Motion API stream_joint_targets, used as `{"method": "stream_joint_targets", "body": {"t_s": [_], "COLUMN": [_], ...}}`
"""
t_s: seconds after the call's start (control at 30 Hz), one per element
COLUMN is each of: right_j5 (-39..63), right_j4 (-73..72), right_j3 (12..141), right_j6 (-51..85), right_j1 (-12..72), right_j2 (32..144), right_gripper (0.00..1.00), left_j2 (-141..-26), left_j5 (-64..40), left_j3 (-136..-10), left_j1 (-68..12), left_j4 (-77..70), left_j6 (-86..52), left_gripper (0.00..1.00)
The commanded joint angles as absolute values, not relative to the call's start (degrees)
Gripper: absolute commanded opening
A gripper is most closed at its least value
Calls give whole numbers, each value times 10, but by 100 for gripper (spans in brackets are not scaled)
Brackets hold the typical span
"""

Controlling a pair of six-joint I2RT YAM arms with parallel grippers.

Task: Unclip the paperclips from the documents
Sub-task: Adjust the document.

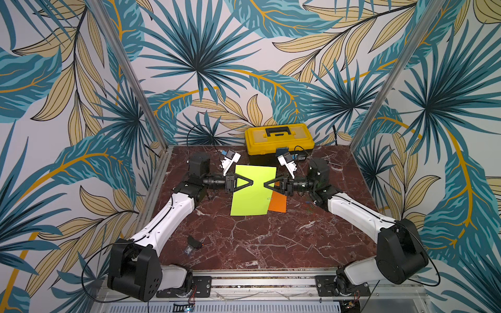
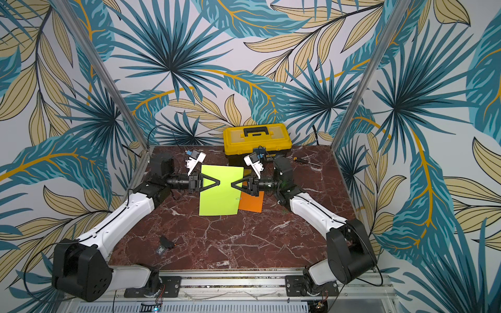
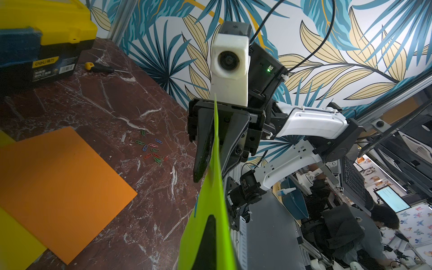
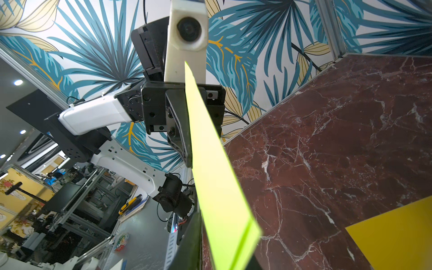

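Observation:
A lime green document (image 1: 250,195) hangs above the marble table, pinched from both sides. My left gripper (image 1: 252,183) is shut on its left part, and the dark finger (image 3: 211,224) lies flat on the sheet. My right gripper (image 1: 265,185) is shut on its right part, the sheet edge-on between the jaws (image 4: 202,214). A silver paperclip (image 1: 269,198) sits on the sheet's right edge. The orange document (image 1: 278,203) lies flat beneath, with a yellow document (image 4: 397,238) beside it. Several loose coloured paperclips (image 3: 153,150) lie scattered on the table to the right.
A yellow-and-black toolbox (image 1: 279,138) stands at the back wall. A yellow-handled screwdriver (image 2: 302,160) lies to its right. A small black-and-clear object (image 1: 193,244) rests near the front left. Metal posts and patterned walls close in the table's sides.

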State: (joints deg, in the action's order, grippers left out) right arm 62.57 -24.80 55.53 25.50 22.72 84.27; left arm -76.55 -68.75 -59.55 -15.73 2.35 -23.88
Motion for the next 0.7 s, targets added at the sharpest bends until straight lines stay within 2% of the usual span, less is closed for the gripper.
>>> {"method": "stream_joint_targets", "body": {"t_s": [0.0,0.23,0.43,0.67], "right_j5": [637,630,618,609], "right_j4": [-250,-246,-221,-217], "right_j3": [554,561,570,584], "right_j6": [256,258,248,254], "right_j1": [230,230,228,215], "right_j2": [828,832,833,832], "right_gripper": [15,3,0,0], "left_j2": [-767,-763,-758,-751], "left_j5": [-686,-681,-676,-679], "left_j3": [-601,-598,-591,-575], "left_j1": [-160,-159,-156,-154], "left_j4": [18,18,18,18], "left_j6": [-233,-237,-243,-247], "left_gripper": [0,0,19,24]}}
